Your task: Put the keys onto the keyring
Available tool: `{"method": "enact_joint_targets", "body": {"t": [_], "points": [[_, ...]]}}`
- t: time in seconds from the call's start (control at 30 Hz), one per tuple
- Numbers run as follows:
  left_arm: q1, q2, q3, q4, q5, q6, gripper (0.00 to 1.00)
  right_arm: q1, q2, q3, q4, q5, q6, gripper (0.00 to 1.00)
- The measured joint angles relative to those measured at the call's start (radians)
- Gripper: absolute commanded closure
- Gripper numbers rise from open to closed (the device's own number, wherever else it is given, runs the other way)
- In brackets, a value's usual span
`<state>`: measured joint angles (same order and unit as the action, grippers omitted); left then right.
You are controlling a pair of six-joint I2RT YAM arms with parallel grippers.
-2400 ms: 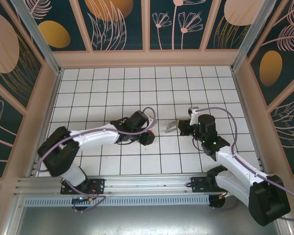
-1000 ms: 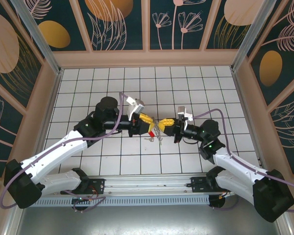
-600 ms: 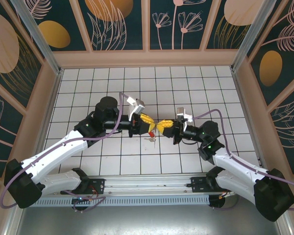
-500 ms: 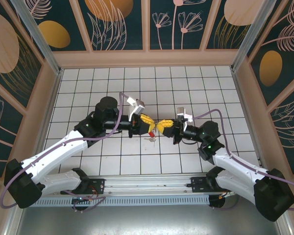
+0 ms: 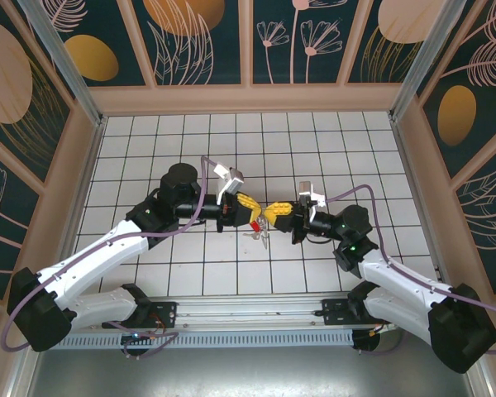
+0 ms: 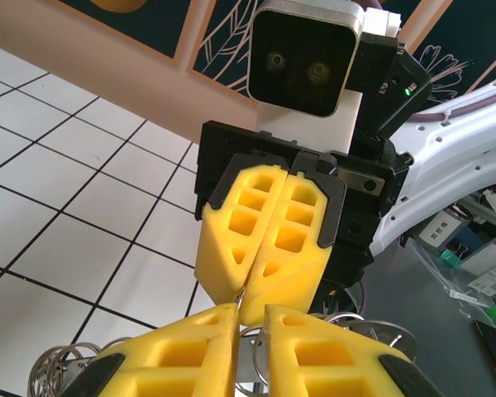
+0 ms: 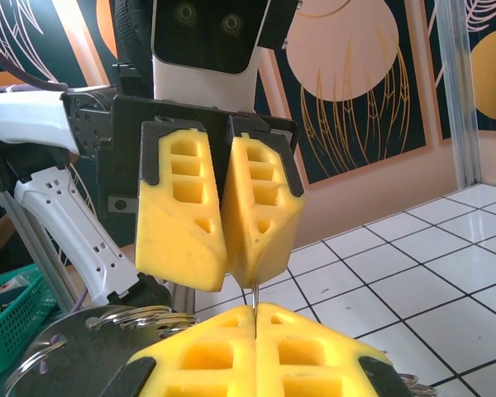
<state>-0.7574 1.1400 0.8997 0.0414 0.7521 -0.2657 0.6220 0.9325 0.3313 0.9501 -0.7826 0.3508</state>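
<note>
Two arms reach in from the near edge of the surface (image 5: 149,149) and meet over its middle, well clear of all four corners. Just on the near side of that meeting point a small bunch hangs beneath the fingertips: the red-headed key (image 5: 255,226) on the left and the silvery keys (image 5: 264,236) beside it; whether they touch the tiles cannot be told. Above the bunch, the left gripper (image 5: 257,212) points toward the right edge and the right gripper (image 5: 270,215) toward the left edge, with their yellow tips almost nose to nose. The right jaws are pressed fully together, and a thin metal sliver (image 7: 254,294) stands up out of their seam. It is too slim to tell whether it is the keyring. The left jaws stand at a narrow slit, and the sliver reaches into that slit; whether the pads press on it cannot be told. Blurred wire loops (image 7: 124,318) hang under the fingers in both wrist views. Beyond the grippers, bare tiles run to the far edge, where the patterned wall (image 5: 198,41) rises.
</note>
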Motion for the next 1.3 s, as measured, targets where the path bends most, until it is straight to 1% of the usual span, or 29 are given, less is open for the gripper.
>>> {"method": "enact_joint_targets", "body": {"t": [0.4, 0.47, 0.7, 1.17, 1.3], "points": [[0.000, 0.026, -0.008, 0.026, 0.028, 0.000, 0.86, 0.000, 0.042, 0.000, 0.049, 0.004, 0.023, 1.00], [0.000, 0.029, -0.011, 0.027, 0.030, 0.000, 0.88, 0.000, 0.047, 0.000, 0.049, 0.004, 0.024, 1.00], [0.000, 0.030, -0.012, 0.034, 0.034, 0.000, 1.00, 0.002, 0.052, 0.000, 0.070, 0.003, 0.026, 1.00], [-0.001, 0.030, -0.014, 0.039, 0.022, 0.013, 1.00, 0.002, 0.063, -0.003, 0.095, 0.006, 0.032, 1.00], [-0.004, 0.023, -0.023, 0.040, -0.001, 0.029, 1.00, 0.002, 0.058, -0.007, 0.094, 0.006, 0.032, 1.00]]}}
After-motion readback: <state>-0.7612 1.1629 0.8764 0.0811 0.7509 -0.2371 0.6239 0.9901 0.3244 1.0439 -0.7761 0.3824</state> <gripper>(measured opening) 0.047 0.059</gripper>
